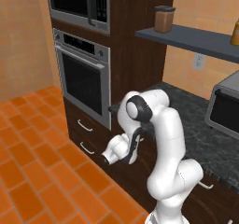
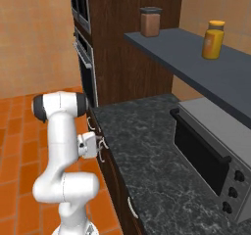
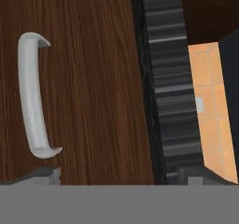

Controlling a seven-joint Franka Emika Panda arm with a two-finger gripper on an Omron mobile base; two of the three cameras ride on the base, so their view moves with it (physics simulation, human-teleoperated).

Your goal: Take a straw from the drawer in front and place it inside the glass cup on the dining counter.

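1. Drawer [image 3: 84, 78] front sits right before your hand camera, closed as far as you can tell; contents hidden, so you cannot see the straw or say where it lies.
2. Handle [image 3: 31, 94] on that drawer is a curved silver bar, seen lengthwise in the hand view, on the left of the dark wood panel.
3. Shelf [image 2: 196, 58] above the counter carries a brown jar [image 2: 150, 21] with a dark lid and a yellow jar [image 2: 213, 39]; you cannot tell what either holds.
4. Gripper [image 3: 112, 176] is released, jaws spread wide, nothing between them; the fingertips [image 3: 44, 174] just peek up at the bottom of the hand view, near the handle's lower end.
5. Arm is folded: elbow high, forearm dropping, hand [image 2: 88, 146] pointing at the cabinet face just below the counter edge.
6. Granite counter [image 2: 147, 151] is dark and speckled; cabinet fronts are dark brown grained wood; floor is orange tile.
7. Wall oven [image 1: 84, 80] and microwave [image 1: 79, 3] sit in the tall cabinet; a toaster oven [image 2: 208, 155] stands on the granite.
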